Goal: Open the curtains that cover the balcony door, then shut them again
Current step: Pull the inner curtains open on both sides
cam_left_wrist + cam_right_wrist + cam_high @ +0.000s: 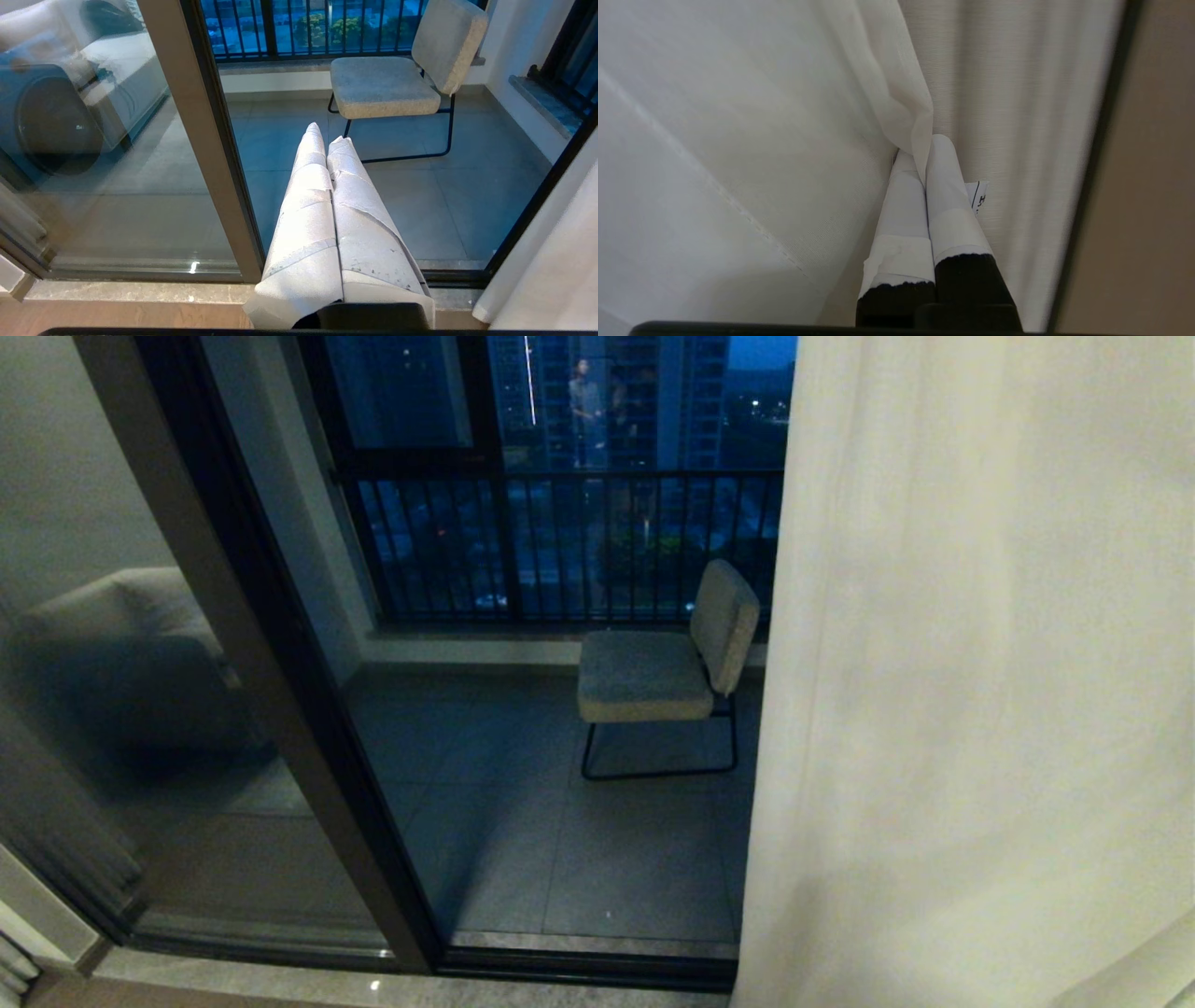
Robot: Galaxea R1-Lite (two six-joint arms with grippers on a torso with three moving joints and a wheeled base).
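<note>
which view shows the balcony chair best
The left wrist view: the chair shows whole, close and bright, beyond the shut left gripper. The head view shows it smaller and dimmer beside the curtain. The right wrist view shows mostly curtain fabric.

Dusk; grey chair on tiled balcony floor, perhaps railing behind.

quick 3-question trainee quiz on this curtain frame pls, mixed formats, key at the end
1. True or false: the curtain covers the whole balcony door.
2. What stands on the balcony floor? A) chair B) ladder C) bicycle
3. Fill in: in its wrist view, the right gripper is shut with its tips against the ____.

Key:
1. False; glass left of the panel is uncovered.
2. A, the chair.
3. Curtain; the left gripper is shut too, clear of fabric.
</note>
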